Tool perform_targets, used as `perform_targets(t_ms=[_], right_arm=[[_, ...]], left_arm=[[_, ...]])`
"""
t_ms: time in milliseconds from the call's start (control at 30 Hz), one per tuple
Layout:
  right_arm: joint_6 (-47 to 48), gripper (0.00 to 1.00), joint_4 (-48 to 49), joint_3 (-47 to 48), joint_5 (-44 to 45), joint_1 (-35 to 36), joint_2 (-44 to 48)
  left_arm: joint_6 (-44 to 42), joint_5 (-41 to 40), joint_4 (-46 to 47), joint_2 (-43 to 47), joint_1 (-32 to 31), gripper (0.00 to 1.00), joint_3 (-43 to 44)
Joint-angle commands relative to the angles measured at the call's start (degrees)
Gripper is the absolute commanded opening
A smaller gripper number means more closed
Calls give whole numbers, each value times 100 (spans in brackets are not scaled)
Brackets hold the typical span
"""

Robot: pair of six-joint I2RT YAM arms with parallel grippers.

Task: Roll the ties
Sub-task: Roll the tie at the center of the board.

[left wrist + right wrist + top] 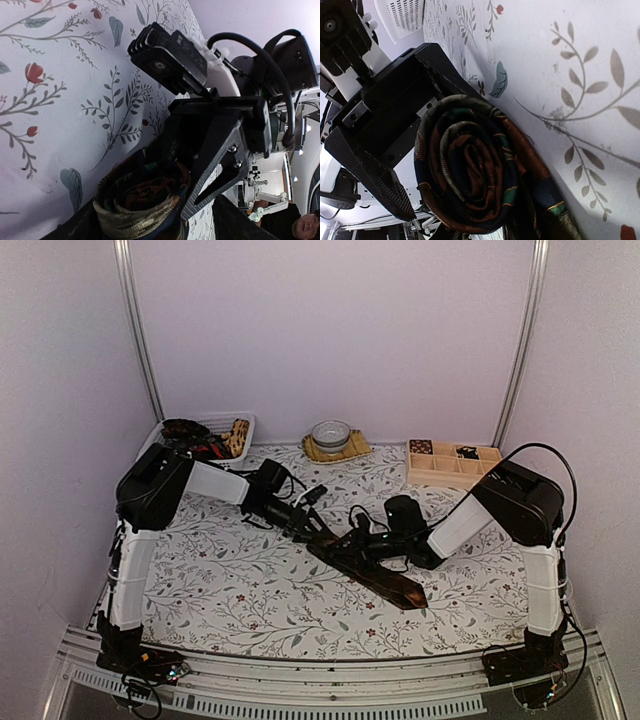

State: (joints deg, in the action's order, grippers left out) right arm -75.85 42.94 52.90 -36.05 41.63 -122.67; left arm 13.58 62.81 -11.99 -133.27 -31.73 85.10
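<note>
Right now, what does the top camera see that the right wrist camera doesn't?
Only the top view shows the bowl, the box and the flat pointed tail of the tie. Only the right wrist view shows the roll end-on, with its spiral layers. Both show the basket, the tie and the flowery cloth.

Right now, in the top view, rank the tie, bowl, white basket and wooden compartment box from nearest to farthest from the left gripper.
1. tie, centre, right at the left gripper.
2. bowl, back centre.
3. white basket, back left, and wooden compartment box, back right: too close to call.
</note>
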Motion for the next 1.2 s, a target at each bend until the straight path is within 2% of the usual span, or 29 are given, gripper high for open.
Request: perform_targets(t_ms=[0, 433, 567, 767, 1033, 1167], right_arm=[[6, 26, -992, -154, 315, 47, -557], [61, 26, -1080, -77, 362, 52, -549], [103, 26, -1154, -51, 418, 52, -498], [373, 30, -1444, -38, 609, 49, -255], [1172, 43, -2298, -58, 1013, -19, 640], [1843, 46, -3054, -51, 1362, -91, 1420]], left_arm=[[-189, -253, -1073, -367, -129, 73, -385], [-389, -494, -1455, -560, -166, 48, -501], [-374, -612, -1523, -584, -158, 23, -472], [-450, -978, -1752, -491, -128, 11, -285], [-846, -2571, -2451, -66, -104, 10, 244], [-996, -3031, -2570, 161, -114, 10, 360]])
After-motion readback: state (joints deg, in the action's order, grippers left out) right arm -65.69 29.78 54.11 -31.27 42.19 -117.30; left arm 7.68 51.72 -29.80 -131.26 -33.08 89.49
